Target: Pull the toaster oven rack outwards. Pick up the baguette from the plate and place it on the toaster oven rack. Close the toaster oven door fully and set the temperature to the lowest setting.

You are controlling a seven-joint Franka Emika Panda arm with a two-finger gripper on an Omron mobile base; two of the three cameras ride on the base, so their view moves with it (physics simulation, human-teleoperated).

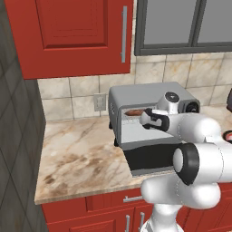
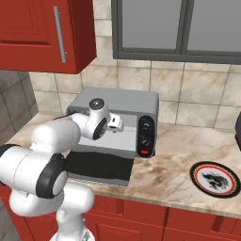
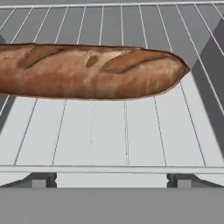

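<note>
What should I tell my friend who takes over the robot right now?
Gripper: open, holding nothing, in front of the toaster oven.
Baguette: lying on the toaster oven rack.
Toaster oven door: folded down, open.
Plate: on the counter, right of the oven.
Done: baguette placed on rack.
Left: shut the door fully, then turn the temperature knob to lowest.

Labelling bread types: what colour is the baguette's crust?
Golden-brown with darker slashes on the baguette, clearest in the hand view.
</note>
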